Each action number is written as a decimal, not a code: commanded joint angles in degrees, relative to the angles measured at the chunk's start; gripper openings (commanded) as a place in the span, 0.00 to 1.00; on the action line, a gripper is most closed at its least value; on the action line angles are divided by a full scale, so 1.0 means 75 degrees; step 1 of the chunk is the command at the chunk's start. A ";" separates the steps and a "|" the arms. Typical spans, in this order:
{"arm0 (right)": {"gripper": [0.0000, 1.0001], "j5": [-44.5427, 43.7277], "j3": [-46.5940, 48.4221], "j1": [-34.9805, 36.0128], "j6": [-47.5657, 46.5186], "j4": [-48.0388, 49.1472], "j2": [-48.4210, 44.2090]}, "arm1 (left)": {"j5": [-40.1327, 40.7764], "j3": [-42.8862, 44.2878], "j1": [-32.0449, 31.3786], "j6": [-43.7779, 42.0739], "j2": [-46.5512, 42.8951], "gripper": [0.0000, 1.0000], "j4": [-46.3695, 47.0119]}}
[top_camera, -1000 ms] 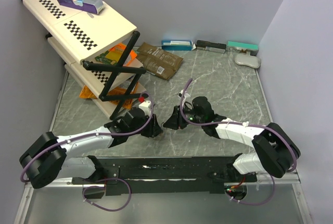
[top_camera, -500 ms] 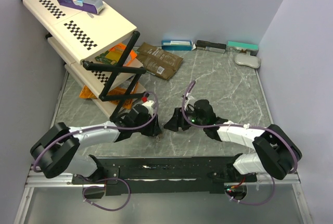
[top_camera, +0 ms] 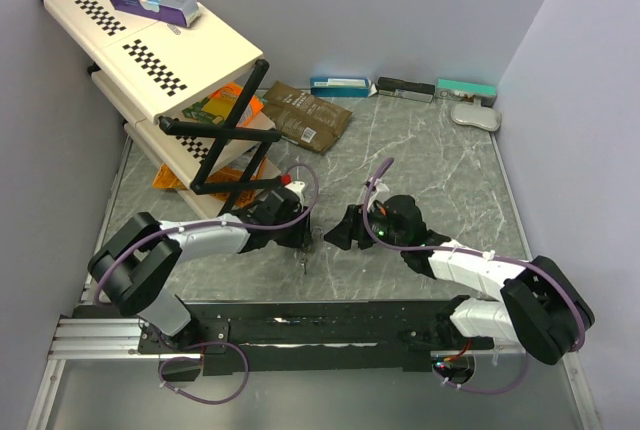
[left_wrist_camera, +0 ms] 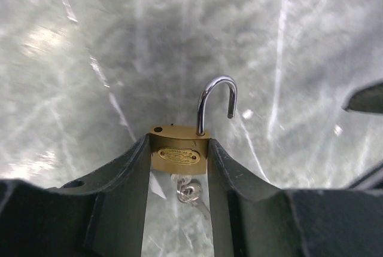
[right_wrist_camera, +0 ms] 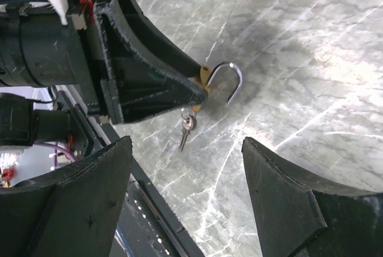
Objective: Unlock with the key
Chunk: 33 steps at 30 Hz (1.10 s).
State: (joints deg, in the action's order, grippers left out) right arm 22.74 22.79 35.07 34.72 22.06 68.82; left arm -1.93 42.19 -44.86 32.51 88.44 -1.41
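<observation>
Brass padlock (left_wrist_camera: 179, 155) clamped between left gripper (left_wrist_camera: 179, 147) fingers, mid-bench (top_camera: 440, 170) toward near edge; shackle (left_wrist_camera: 216, 98) open; key (left_wrist_camera: 188, 192) hanging beneath; keyhole hidden; bare bench ahead and rightward; right gripper (right_wrist_camera: 187, 149) spread wide, facing padlock, apart from it; tilted rack (top_camera: 160, 60) behind left arm; brown pouch (top_camera: 305, 115) near far edge.

I'm looking over the left arm (top_camera: 200, 240) and right arm (top_camera: 465, 262), both wearing white links between bulky black joints, purple cables (top_camera: 378, 172) looping along them, scuffed matte-black wedge-shaped fingers (left_wrist_camera: 114, 191), and a black base rail (top_camera: 300, 330) running along the bottom of the frame.
</observation>
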 commanded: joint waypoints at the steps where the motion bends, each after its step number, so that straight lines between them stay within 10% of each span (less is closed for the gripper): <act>1: 0.80 -0.0138 -0.0143 -0.0105 0.0058 0.0175 -0.0211 | 0.1042 0.0373 0.0099 -0.0186 0.0289 0.01 -0.0760; 29: 0.81 -0.0595 -0.0495 -0.0434 0.0093 -0.0024 -0.0914 | 0.2860 0.1440 0.0497 0.0024 0.1601 0.01 -0.2730; 33: 0.81 -0.0618 -0.0507 -0.0445 0.0070 -0.0105 -0.0949 | 0.3046 0.1452 0.0486 0.0083 0.1637 0.13 -0.2672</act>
State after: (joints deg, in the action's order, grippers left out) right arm 18.87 19.09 32.21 35.11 20.32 62.96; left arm 18.22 54.61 -41.76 32.34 97.51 -16.19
